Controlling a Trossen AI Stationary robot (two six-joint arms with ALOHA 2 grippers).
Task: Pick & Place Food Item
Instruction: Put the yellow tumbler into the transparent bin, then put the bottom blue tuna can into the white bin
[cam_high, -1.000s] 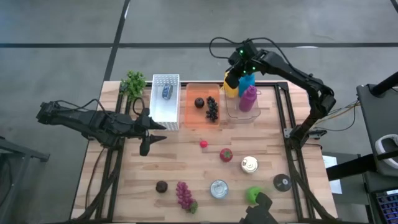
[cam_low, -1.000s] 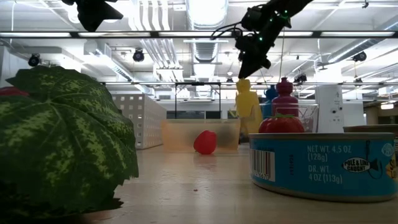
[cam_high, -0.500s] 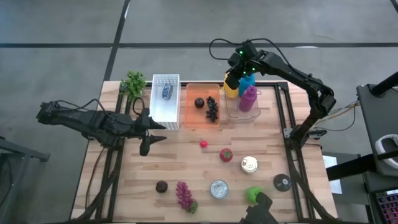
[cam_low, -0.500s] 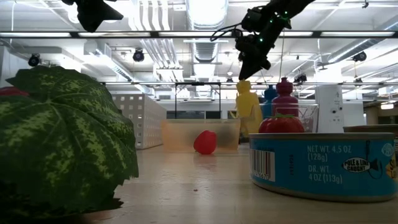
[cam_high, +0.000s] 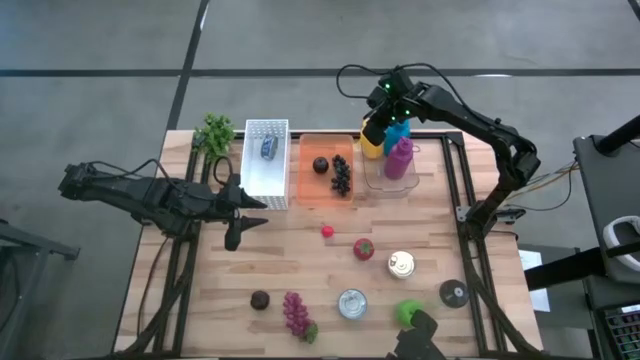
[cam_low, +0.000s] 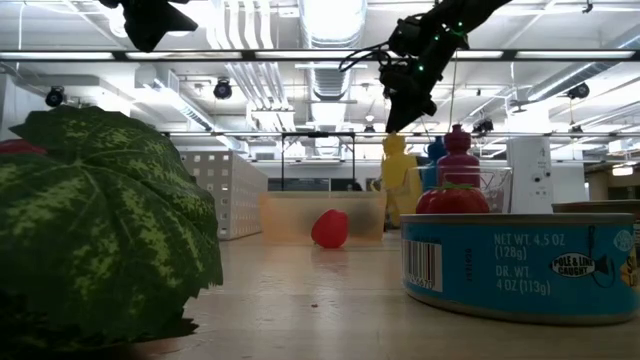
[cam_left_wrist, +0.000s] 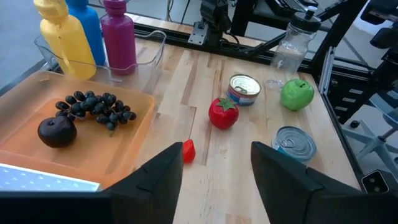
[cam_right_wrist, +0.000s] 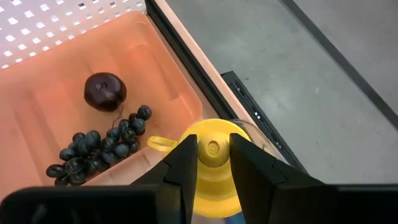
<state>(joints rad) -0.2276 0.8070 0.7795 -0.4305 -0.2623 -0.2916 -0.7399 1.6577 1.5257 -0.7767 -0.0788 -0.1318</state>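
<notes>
right gripper (cam_right_wrist: 212, 163) hangs over the far edge of the table, straight above the yellow bottle (cam_right_wrist: 214, 163), its two dark fingers (cam_right_wrist: 182, 168) standing on either side of the bottle's cap with a thin gap showing on each flank; whether the pads actually touch the cap is hard to tell from the wrist view, and from the low view the gripper (cam_low: 400, 105) appears just above the bottle top (cam_low: 397, 145). the yellow bottle (cam_high: 371, 143) stands upright in the clear bin (cam_high: 388, 178) beside a blue bottle (cam_high: 394, 133) and a magenta bottle (cam_high: 399, 158). just beside the clear bin sits the orange tray (cam_high: 325, 170), holding a dark plum (cam_high: 320, 165) and a bunch of dark grapes (cam_high: 342, 177); next to that is a white perforated bin (cam_high: 265, 163) with a small blue item inside

left gripper (cam_high: 238, 218) waits over the left part of the table, near the white bin, with its fingers (cam_left_wrist: 158, 180) parted and nothing between them. spread across the wooden table (cam_high: 300, 262) are a small red piece (cam_high: 327, 231), a red tomato-like fruit (cam_high: 364, 248), two tins (cam_high: 401, 264), a green apple (cam_high: 407, 312), purple grapes (cam_high: 296, 312), a dark brown round item (cam_high: 260, 299) and a leafy green (cam_high: 214, 134) at the far left corner
</notes>
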